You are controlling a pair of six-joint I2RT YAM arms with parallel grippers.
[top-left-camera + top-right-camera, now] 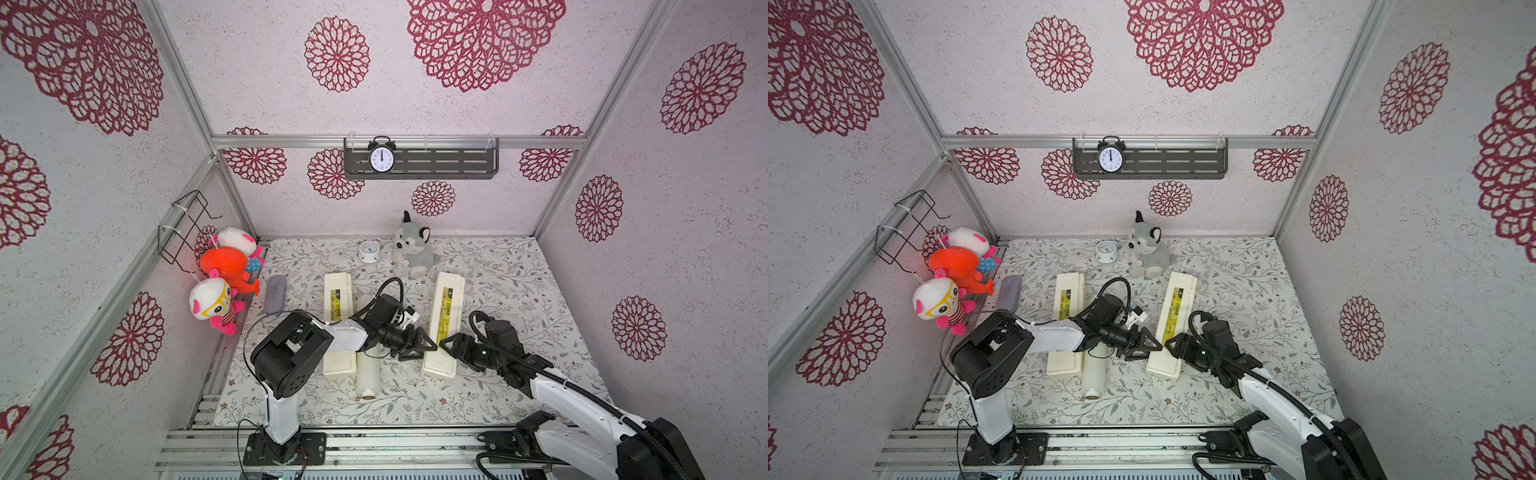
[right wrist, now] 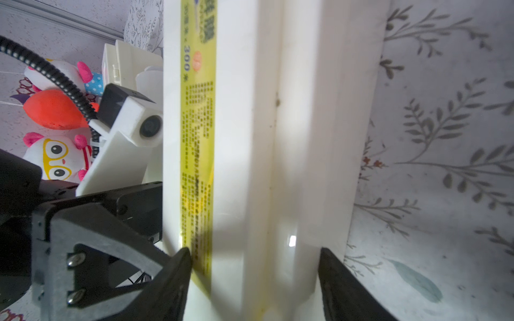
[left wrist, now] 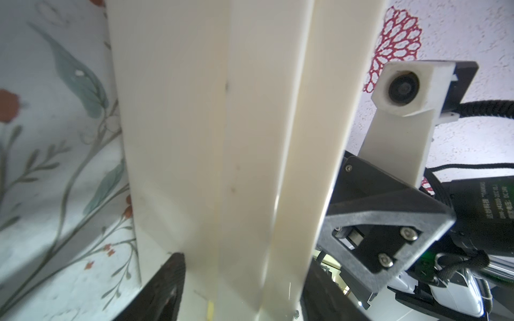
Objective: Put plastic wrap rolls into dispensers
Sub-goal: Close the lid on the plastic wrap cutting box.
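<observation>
Both top views showed the left gripper (image 1: 424, 349) and right gripper (image 1: 451, 347) facing each other across the shut-looking dispenser (image 1: 449, 299) ending just beside the grey plush dog (image 1: 411, 249). I judged lid-opening was in hand, needing an upward pry next. Their fingers (image 2: 178, 280) straddled it, spread, grip uncertain, while one plastic wrap roll (image 1: 368, 376) lay farther from the dog.

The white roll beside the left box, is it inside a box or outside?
Outside. The roll lies flat on the table beside the left box, its cardboard end showing; the left arm crosses over it.
</observation>
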